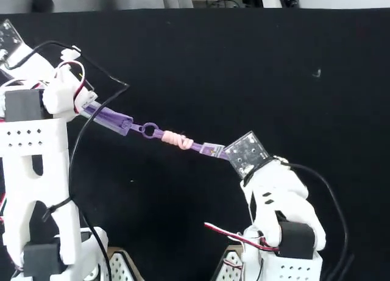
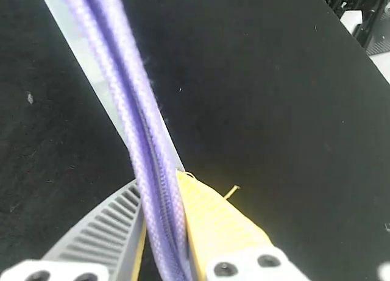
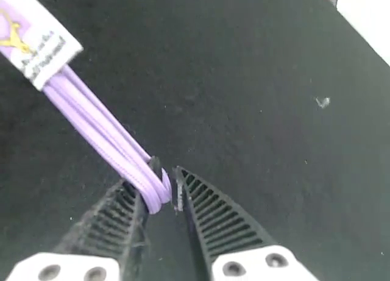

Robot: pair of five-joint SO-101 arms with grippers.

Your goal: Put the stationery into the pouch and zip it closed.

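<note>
- Pouch (image 1: 113,118): purple and seen edge-on, it is stretched slantwise over the black worktop (image 1: 244,61). Its outer end is clamped in the left gripper (image 1: 85,104), which is closed on it, apparently as an anchor.
- Pull cord (image 1: 198,147): purple, carrying a ring (image 1: 149,130), a pink knot (image 1: 177,139) and a white label (image 1: 211,149). It runs taut from the pouch to the right gripper (image 1: 228,154).
- Right gripper: closed on the cord's looped end. Tension against the anchored pouch would probably draw the zip, so zipping seems the step in hand.
</note>
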